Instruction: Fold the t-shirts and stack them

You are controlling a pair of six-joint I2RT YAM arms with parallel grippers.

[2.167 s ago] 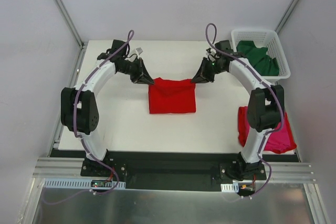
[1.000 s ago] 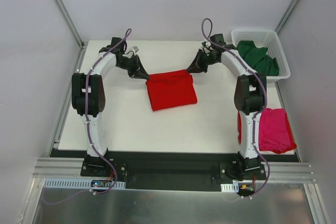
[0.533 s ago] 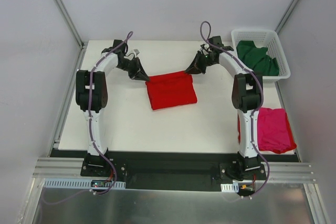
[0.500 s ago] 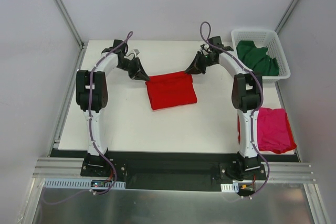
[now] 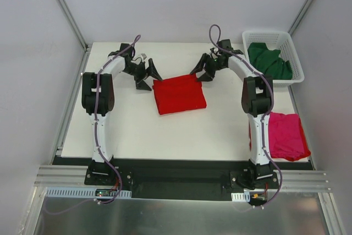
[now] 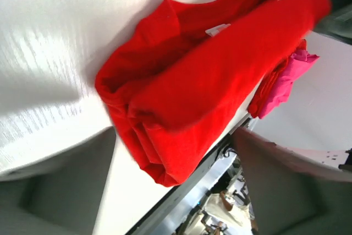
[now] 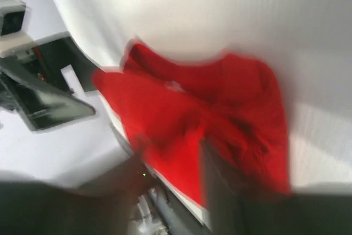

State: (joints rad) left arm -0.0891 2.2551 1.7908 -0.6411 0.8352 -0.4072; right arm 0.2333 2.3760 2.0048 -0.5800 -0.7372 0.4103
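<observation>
- Red shirt (image 5: 179,94) is lying folded into a compact, slightly skewed rectangle at the centre of the worktop (image 5: 132,127) in the overhead view, where both arms can reach its upper edge from either side.
- Left pincer (image 5: 149,81) is hovering just beside the shirt's upper left corner, jaws spread wide with nothing between them. Its wrist view is showing the folded layers lying loose on the worktop, framed by blurred grey fingers (image 6: 52,191).
- Right pincer (image 5: 199,76) is mirroring it at the upper right corner, also gaping and gripping nothing. Its own wrist picture is too blurred to show more than red cloth below.
- Both arms are rising almost straight up the frame from their bases, then bending inward near the top, so the pincers are facing the shirt from opposite sides.
- Pink shirt (image 5: 287,136) is lying folded at the lower right edge, well apart from the red one, and is probably serving as the start of the stack.
- Green shirt (image 5: 269,61) is sitting crumpled in the basket (image 5: 272,33) at the upper right, not yet folded.
- Folding of the red shirt is looking complete, so carrying it onto the pink one is seeming the likely next job.
</observation>
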